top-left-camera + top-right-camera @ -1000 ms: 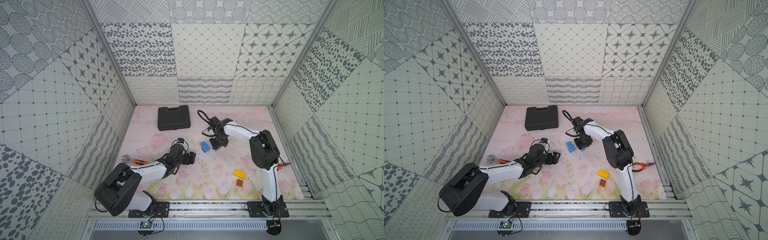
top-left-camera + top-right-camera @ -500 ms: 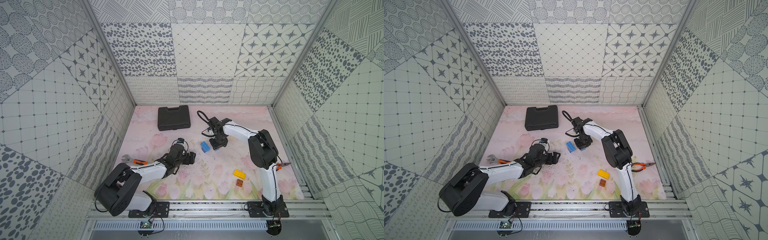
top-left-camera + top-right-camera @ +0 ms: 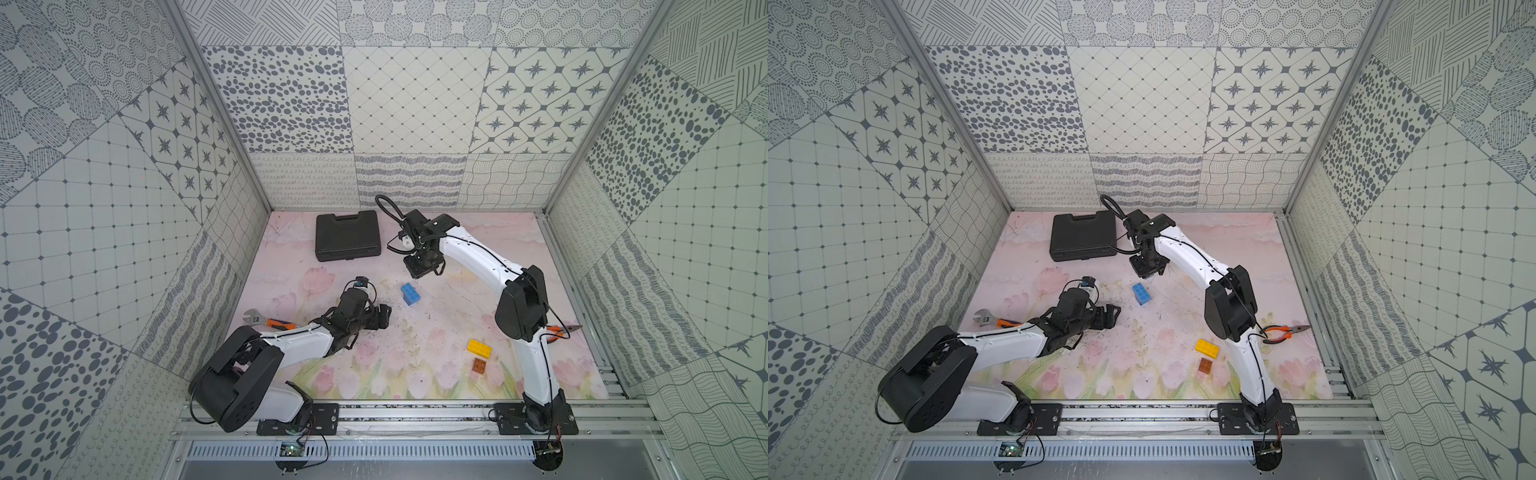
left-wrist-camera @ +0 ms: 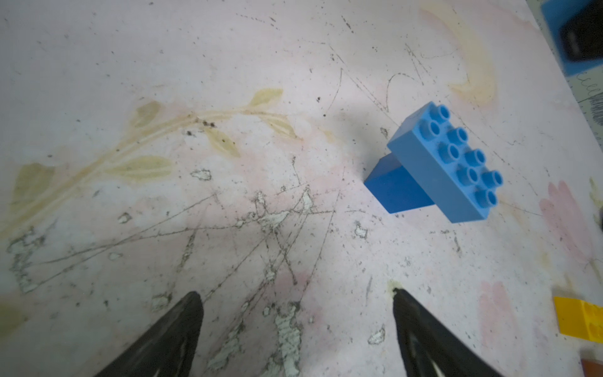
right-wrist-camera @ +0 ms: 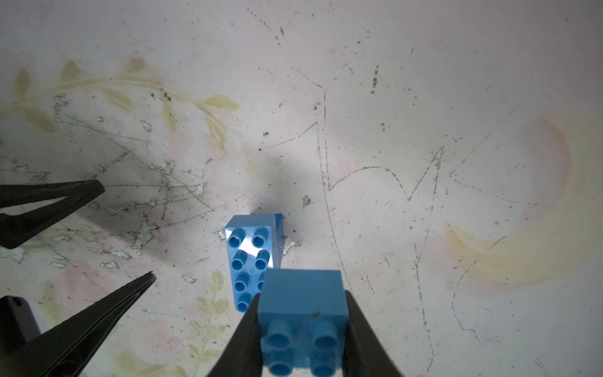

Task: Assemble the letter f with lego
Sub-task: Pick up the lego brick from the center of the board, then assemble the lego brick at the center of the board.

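Blue square plastic brick (image 5: 303, 287) pinched in the right hand (image 5: 302, 297) should square over the long light-blue studded brick (image 5: 249, 258) just ahead before pressing; left hand (image 4: 293, 297) spread.

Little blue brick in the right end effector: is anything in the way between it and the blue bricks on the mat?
No, nothing visible. The brick, gripped by the right end effector, hangs close to the blue stack with nothing between them. The open left end effector stands off to one side.
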